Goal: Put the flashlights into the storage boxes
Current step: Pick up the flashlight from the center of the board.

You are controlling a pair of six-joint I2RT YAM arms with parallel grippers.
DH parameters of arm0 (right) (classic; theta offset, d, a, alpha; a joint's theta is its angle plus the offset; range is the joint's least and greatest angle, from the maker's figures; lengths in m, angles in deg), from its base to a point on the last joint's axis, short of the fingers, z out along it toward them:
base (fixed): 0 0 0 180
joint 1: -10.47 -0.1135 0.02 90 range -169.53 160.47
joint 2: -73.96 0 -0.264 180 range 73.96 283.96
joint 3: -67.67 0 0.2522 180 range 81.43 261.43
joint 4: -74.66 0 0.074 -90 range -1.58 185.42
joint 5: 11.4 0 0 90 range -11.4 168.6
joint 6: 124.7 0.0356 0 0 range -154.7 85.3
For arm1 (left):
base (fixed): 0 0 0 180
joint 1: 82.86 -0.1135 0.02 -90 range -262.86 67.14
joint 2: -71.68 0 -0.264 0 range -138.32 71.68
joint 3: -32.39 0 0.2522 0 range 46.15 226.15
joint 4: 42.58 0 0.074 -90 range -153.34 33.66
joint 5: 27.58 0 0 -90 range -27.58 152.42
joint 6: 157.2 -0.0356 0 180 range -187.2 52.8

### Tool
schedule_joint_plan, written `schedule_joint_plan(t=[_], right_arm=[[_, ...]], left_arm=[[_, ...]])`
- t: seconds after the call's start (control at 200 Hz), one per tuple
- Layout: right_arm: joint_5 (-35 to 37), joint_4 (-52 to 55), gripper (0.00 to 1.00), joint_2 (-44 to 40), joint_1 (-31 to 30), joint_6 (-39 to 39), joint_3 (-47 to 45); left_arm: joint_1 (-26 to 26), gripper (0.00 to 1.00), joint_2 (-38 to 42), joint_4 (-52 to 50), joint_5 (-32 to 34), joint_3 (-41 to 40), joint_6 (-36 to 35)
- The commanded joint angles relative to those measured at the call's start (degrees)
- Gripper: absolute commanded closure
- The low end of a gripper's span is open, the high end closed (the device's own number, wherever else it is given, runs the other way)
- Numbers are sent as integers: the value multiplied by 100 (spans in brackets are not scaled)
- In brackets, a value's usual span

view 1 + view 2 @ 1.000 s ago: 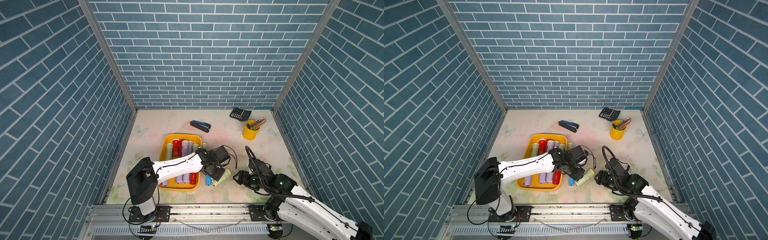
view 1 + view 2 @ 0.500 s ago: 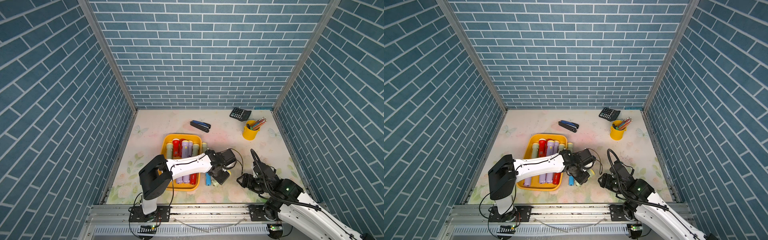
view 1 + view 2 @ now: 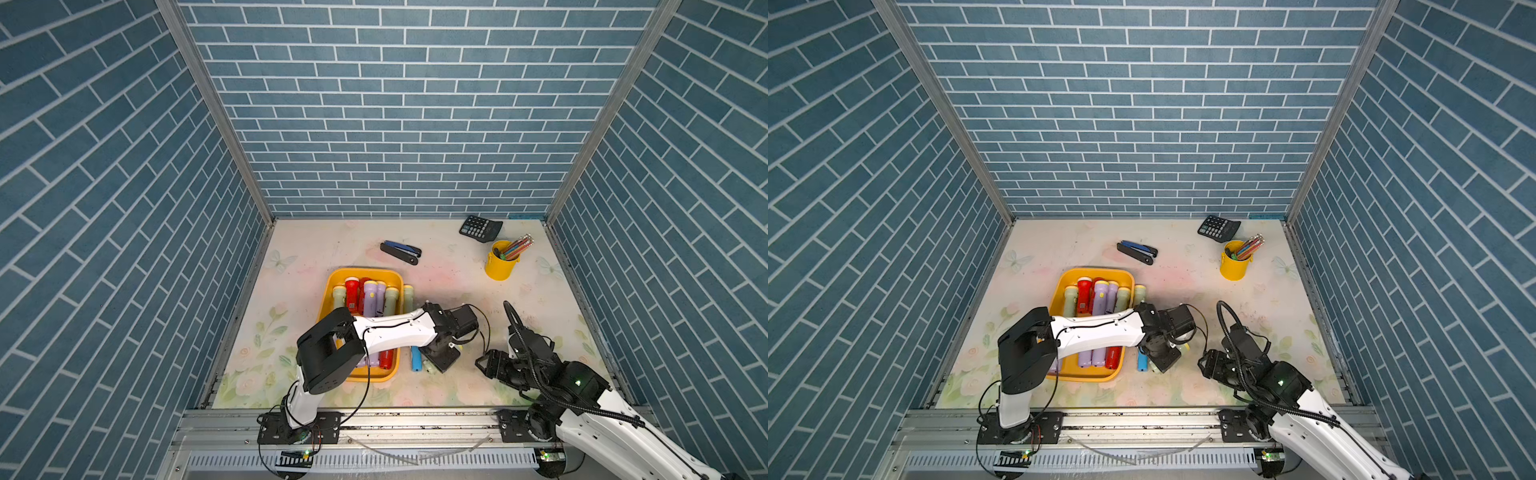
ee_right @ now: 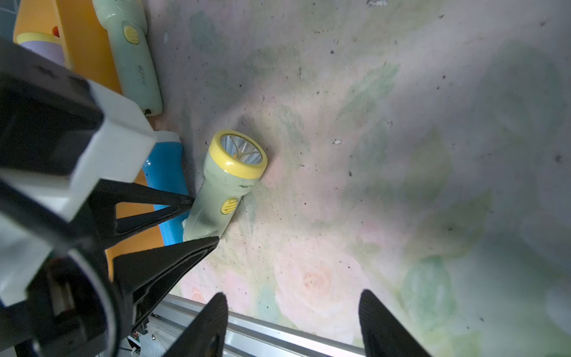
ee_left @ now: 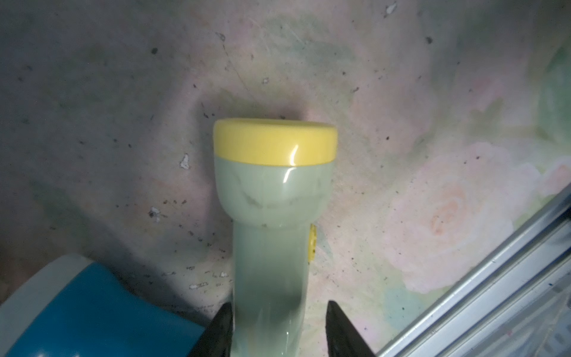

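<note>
The yellow-orange storage box (image 3: 365,272) (image 3: 1096,272) holds several lilac, red and green flashlights. My left gripper (image 3: 434,365) (image 3: 1160,363) (image 5: 278,306) is open around the handle of a pale green flashlight (image 5: 272,191) (image 4: 231,179) with a yellow head. This flashlight lies on the mat, just right of the box. A blue flashlight (image 3: 415,359) (image 4: 167,173) lies beside it. Another green flashlight (image 3: 408,299) (image 4: 133,55) lies on the mat against the box's right wall. My right gripper (image 3: 482,365) (image 4: 292,295) is open and empty, to the right of them.
A yellow pencil cup (image 3: 503,262), a black calculator (image 3: 480,227) and a black-and-blue stapler (image 3: 401,252) stand at the back. The metal front rail (image 4: 278,327) runs just below my right gripper. Brick walls close in the mat on three sides.
My left gripper has moved rightward over the green flashlight, next to the blue one. The right arm has drawn back a little toward the front right.
</note>
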Motion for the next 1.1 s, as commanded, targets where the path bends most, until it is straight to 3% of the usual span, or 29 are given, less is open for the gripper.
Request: schedule_joint_plan(t=[0.0,0.215,0.375,0.685,1.095], right_arm=[[123,189,31,-81,31,-45,-153],[123,251,31,-163,31,-47,-155],[272,250,31,-208,40,-49,-162],[204,-175,32,-74,42,-134,-153],[-220,-1633,33,852,39,-390,-44]], left_arm=[[30,51,-161,-81,107,57,-20],[59,55,-268,-36,123,49,-3],[84,65,-200,-68,218,1,49],[95,78,720,-36,238,-265,327],[-321,81,1945,-88,90,-909,829]])
